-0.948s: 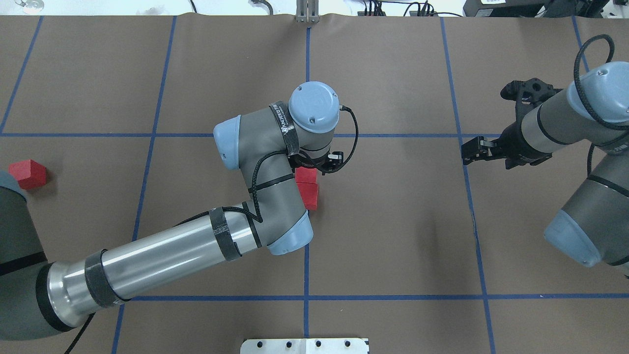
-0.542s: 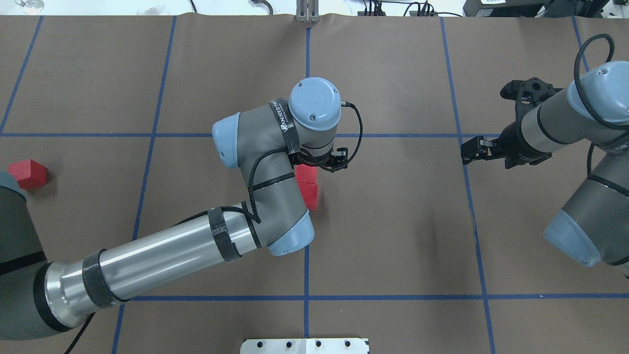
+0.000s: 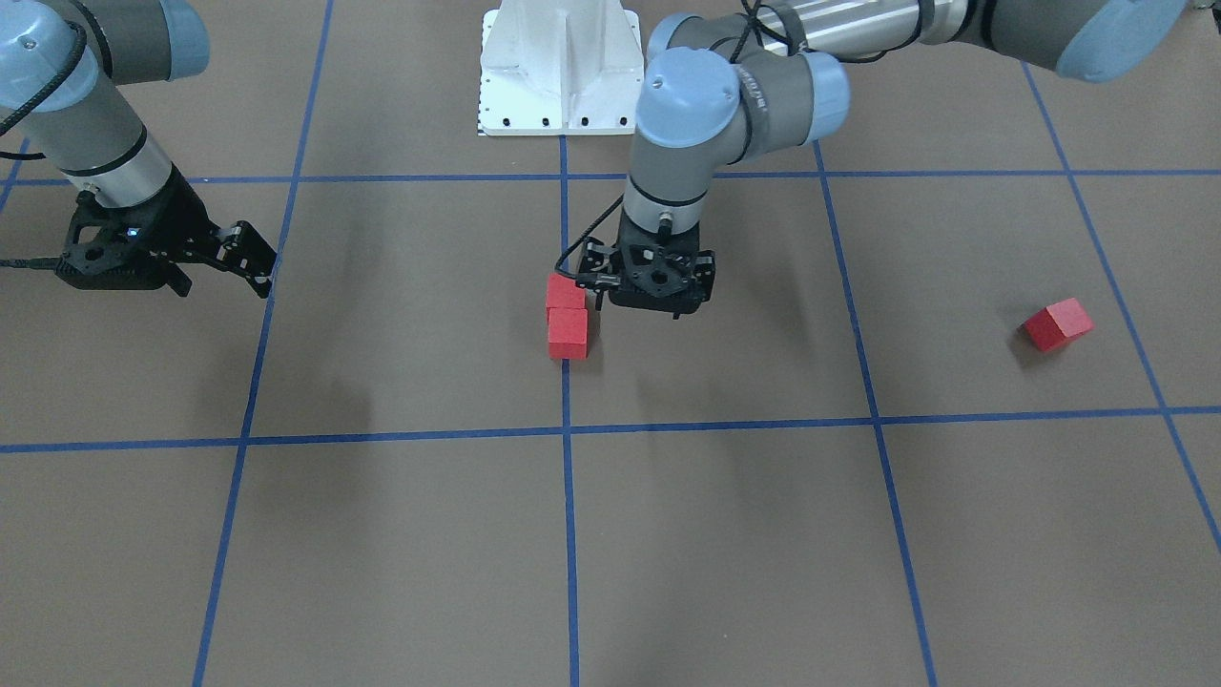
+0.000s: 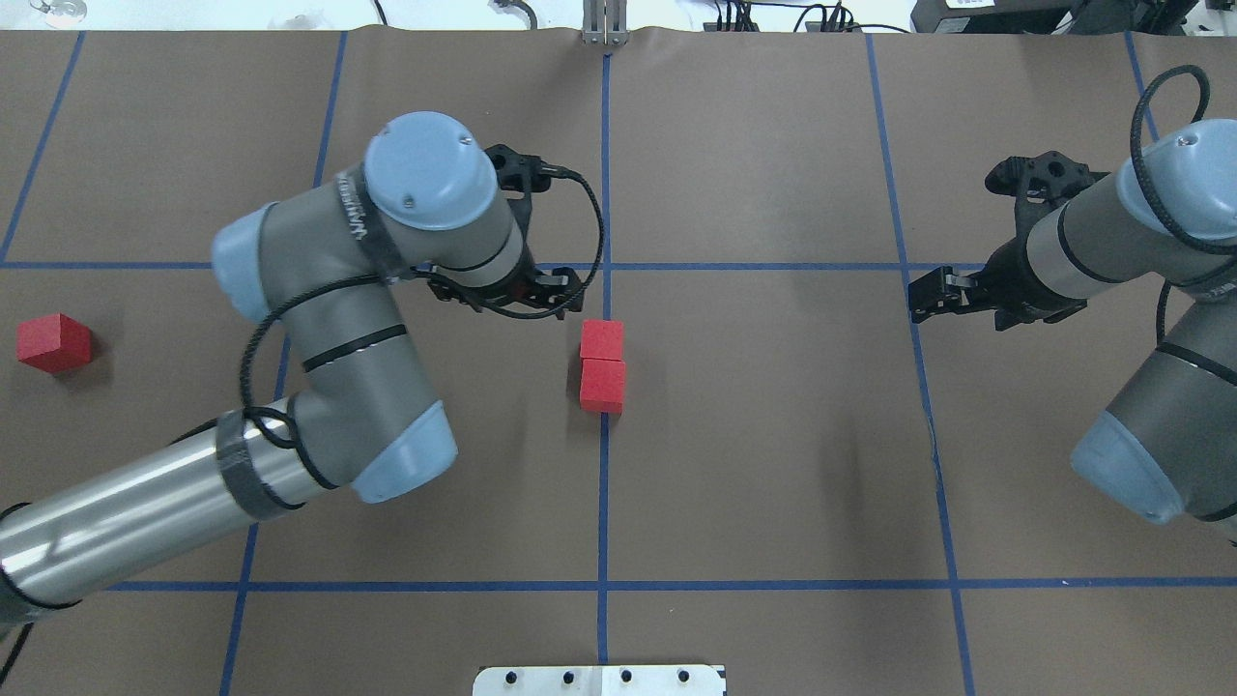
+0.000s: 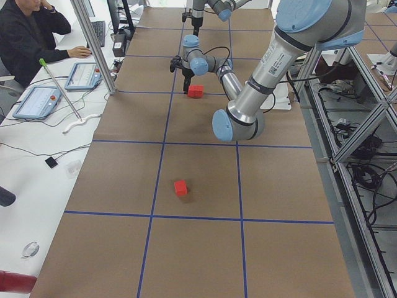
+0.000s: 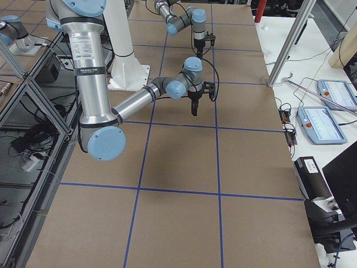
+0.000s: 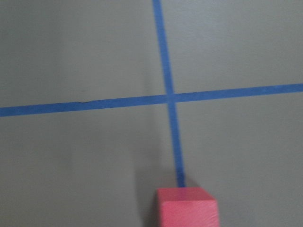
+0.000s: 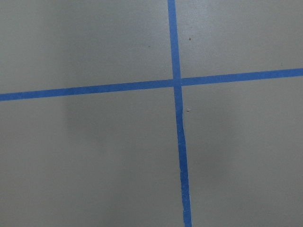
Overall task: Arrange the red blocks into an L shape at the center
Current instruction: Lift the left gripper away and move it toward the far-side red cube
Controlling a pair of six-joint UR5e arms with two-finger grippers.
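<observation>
Just beside my left gripper (image 3: 656, 296), which carries nothing though I cannot tell its gap, two red blocks (image 4: 602, 367) sit touching on the centre line (image 4: 604, 193); the third block (image 4: 54, 342) lies well apart on the left. They look light, stiff and matte, so I would pinch two opposite flat faces. Farther off, the right gripper (image 4: 918, 300) hangs empty, gap unclear; the left arm's strap print (image 4: 359, 217) is unreadable.

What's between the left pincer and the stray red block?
Nothing visible. Only bare brown mat and one blue tape line lie between the left pincer and the stray red block. The two joined red blocks sit on the pincer's other side, off that path.
</observation>
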